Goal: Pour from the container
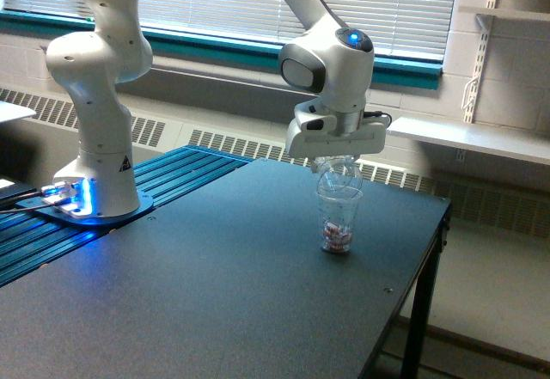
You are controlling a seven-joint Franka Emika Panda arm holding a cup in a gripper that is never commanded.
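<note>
Exterior view: the container (338, 171), a small clear rounded cup, hangs tipped just above the mouth of a taller ribbed cup (338, 220) standing on the dark table (215, 293). It sits directly at 6 o'clock from the gripper (337, 162), whose fingers clasp it. Reddish-brown pieces (337, 237) lie in the ribbed cup's bottom; the container looks nearly empty, so the pour appears largely done. The container's mouth lines up with the cup below. The arm's base (94, 190) stands at 9 o'clock.
</note>
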